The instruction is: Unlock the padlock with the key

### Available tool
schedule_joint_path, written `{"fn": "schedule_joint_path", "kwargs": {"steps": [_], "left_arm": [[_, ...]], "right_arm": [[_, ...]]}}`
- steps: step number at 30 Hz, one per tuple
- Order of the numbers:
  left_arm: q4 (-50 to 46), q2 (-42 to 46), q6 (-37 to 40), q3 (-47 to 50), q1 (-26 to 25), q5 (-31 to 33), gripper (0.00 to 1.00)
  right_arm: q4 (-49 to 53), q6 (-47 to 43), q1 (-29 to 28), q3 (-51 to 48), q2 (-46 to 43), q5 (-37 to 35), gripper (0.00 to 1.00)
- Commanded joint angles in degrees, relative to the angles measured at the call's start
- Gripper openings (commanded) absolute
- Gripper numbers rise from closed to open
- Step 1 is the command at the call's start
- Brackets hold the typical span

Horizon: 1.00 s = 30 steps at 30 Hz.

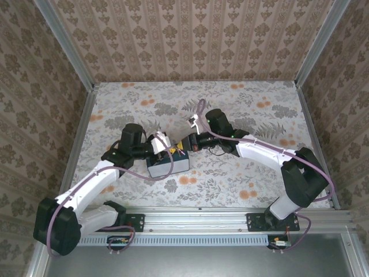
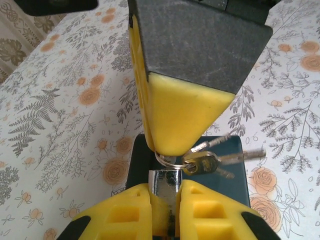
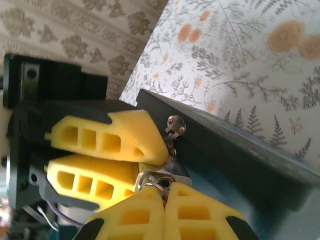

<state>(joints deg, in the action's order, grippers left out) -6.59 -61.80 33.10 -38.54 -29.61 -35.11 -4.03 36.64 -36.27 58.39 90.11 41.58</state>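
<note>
- Box (image 3: 240,155): dark-blue casing, matt, faintly scuffed.
- Padlock: polished metal, mirror-bright.
- Key (image 2: 201,163): glossy brass-toned metal head.
- Key ring (image 2: 167,162): thin, shiny metal wire.
- Left gripper's fingers (image 2: 125,215): smooth, matt yellow plastic.
- Right gripper's finger (image 2: 182,110): the same yellow plastic, with a dark grey, lightly scratched matt face.
- Table cover (image 2: 65,125): matt floral print.

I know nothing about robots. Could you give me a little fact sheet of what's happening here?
Left tool: shut on a chrome block, seemingly the padlock
Right tool: shut on the key ring beside that block
Keys: hanging off the ring
Beneath: dark-blue box
Table: flower-printed surface
</note>
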Motion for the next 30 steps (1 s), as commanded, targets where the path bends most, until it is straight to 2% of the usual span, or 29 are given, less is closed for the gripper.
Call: {"fn": "schedule_joint_path", "kwargs": {"steps": [1,12,16,20,27,30], "left_arm": [[9.3,-0.6,2.8,-2.2,-4.6,-4.9,0.00],[11.4,-1.1,5.6,-1.5,-8.8,0.5,0.00],[12.7,-2.6,7.3,-3.1,-10.2,1.5,0.00],[13.1,-4.5,9.7,-5.0,-11.3,1.9,0.00],[13.9,-5.3,10.5,-5.7,-12.0,1.6,0.00],[16.0,-5.9,7.7,-6.0,-11.2,-0.6,0.00]], "right_arm": [[-10.6,20.8,-3.7,1.7,0.8,3.7,0.00],[-5.5,46.9,-3.5,0.3,0.3,-0.5,0.00],[-0.8,51.9,-2.5,1.3,0.4,0.4,0.00],[-2.4,61.0,-1.8,-0.3,0.1,-0.1,0.00],[-1.1,69.3,-2.0,-0.9,-6.4,-9.6,0.00],[3.8,65.0,-1.5,2.4,-6.3,-9.6,0.00]]}}
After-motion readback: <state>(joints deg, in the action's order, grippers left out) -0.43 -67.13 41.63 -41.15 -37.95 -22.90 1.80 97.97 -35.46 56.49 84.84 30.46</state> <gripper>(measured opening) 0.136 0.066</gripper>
